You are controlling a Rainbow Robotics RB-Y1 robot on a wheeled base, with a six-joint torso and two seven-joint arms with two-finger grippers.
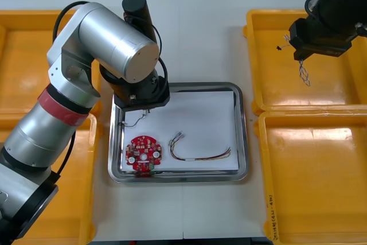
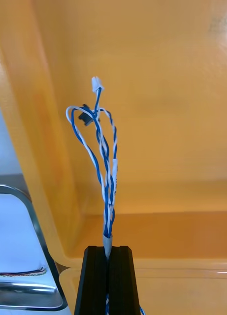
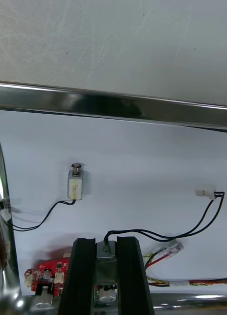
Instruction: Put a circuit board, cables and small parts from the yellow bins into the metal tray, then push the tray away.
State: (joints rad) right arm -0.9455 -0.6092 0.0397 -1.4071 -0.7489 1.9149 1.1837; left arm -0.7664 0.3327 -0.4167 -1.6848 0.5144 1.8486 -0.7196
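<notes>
The metal tray [image 1: 243, 136], shiny at the rim and white inside, stands on the light desk [image 1: 206, 38]. In it we see the round red circuit board [image 1: 144, 154] at 7 o'clock, a thin curved red and yellow cable [image 1: 198, 154] at 5 o'clock, and a small metal part [image 3: 76, 181] (boxy, with a black lead). The left gripper [image 3: 107, 241] bends over the tray's 10 o'clock corner, its fingers pinching another small metal part [image 3: 106, 268] with a black cable [image 3: 192, 227]. At 2 o'clock from the tray, over a glossy yellow bin [image 1: 269, 78], the right gripper [image 2: 109, 248] has its fingers pressed on the twisted blue and white cable [image 2: 106, 162], which hangs from them.
</notes>
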